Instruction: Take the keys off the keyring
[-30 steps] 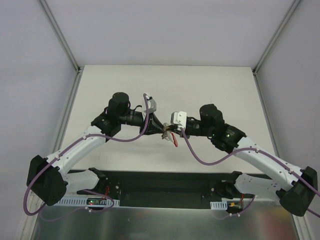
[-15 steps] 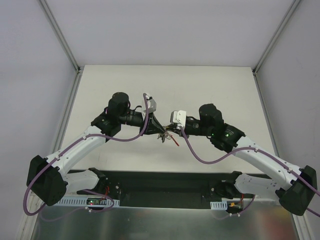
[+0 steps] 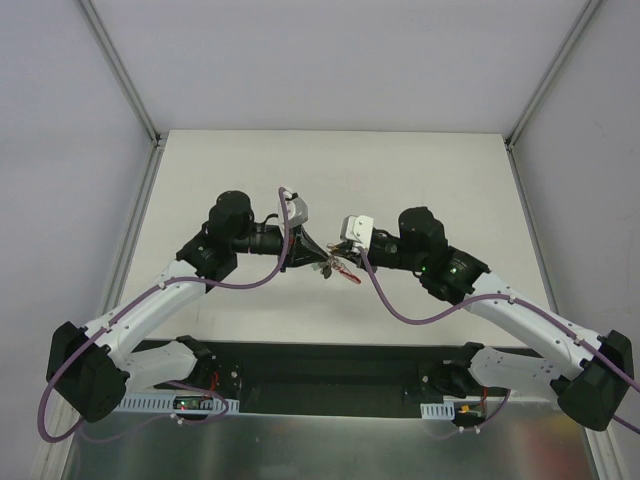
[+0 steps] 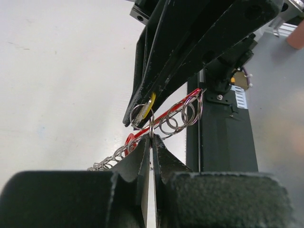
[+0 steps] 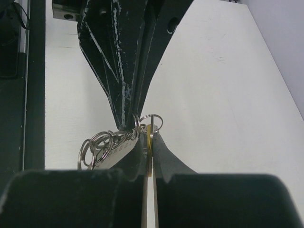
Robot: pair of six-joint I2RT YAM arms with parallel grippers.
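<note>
left pincer (image 4: 151, 141) clenched on the keyring (image 4: 151, 126) wire | right pincer (image 5: 150, 145) clamped on the yellow-headed key (image 5: 150, 131) | my left arm (image 3: 160, 300) has risen slightly since a second ago; the keys (image 3: 336, 268) now hang higher, stretched between us above the table (image 3: 420, 180) | I judge no key freed yet

The keyring (image 5: 159, 121) and chain rings (image 4: 176, 119) are gleaming as thin polished metal. The fingers (image 5: 121, 61) of the left gripper (image 5: 126, 124) are showing matt black plastic, scuffed with pale scratches. The table (image 5: 204, 85) is looking smooth and matt.
</note>
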